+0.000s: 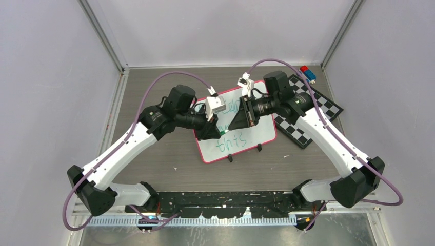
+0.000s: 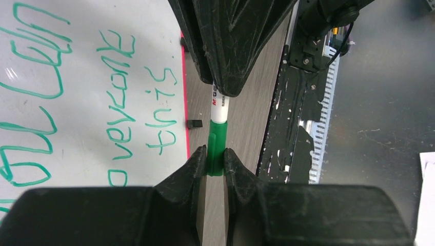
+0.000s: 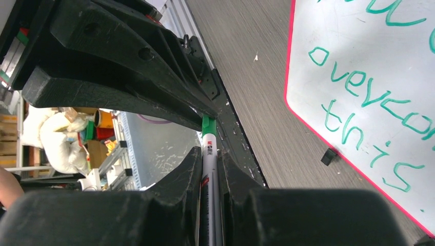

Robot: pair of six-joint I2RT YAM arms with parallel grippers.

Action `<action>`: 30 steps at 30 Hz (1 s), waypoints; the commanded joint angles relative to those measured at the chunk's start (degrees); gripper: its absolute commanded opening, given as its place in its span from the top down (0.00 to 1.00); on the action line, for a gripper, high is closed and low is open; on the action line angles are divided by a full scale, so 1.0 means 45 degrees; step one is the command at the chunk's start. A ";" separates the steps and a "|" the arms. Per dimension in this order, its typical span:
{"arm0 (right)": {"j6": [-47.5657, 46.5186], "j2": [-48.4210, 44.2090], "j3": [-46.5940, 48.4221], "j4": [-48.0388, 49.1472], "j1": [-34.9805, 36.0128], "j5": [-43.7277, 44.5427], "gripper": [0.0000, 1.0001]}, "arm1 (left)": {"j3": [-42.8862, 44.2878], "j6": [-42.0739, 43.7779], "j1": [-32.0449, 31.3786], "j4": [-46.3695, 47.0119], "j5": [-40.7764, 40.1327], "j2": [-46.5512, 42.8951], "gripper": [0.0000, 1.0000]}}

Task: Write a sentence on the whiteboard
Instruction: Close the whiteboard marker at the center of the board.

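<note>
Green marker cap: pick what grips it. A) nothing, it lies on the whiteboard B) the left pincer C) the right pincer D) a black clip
B: the left wrist view shows the left pincer shut on the green cap, while the right pincer holds the barrel.

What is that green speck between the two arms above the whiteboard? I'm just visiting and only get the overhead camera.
Observer: It's the green cap of a marker. The left wrist camera shows the left gripper pinching it.
Operator: What is the other arm doing?
Observer: Its own camera shows the right gripper shut on the same marker, around its white body.
Operator: What does the writing say? The arms cover most of it.
Observer: On the whiteboard, the left wrist camera shows the sentence in green: "can", "overcome", "this". The first word runs out of frame.
</note>
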 commanded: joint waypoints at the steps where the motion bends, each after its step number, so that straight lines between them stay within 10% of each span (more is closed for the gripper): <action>1: 0.0576 0.0202 -0.0984 0.1478 0.0256 -0.0739 1.00 | 0.1684 -0.0325 -0.0174 0.2252 0.0635 0.0350 1.00; 14: 0.0923 0.0460 -0.1535 0.1916 -0.0083 -0.1274 1.00 | 0.3332 0.0712 -0.0214 0.1311 0.0305 0.1338 0.98; 19: 0.1589 0.0782 -0.1015 0.2163 -0.2126 -0.2184 1.00 | 0.3764 0.0366 0.0827 0.0089 0.0782 0.1322 0.62; 30: 0.7991 -0.0357 -0.2458 0.9593 -0.3363 -0.3857 1.00 | 0.4433 -0.1768 0.3104 -0.2206 0.3948 0.1808 0.29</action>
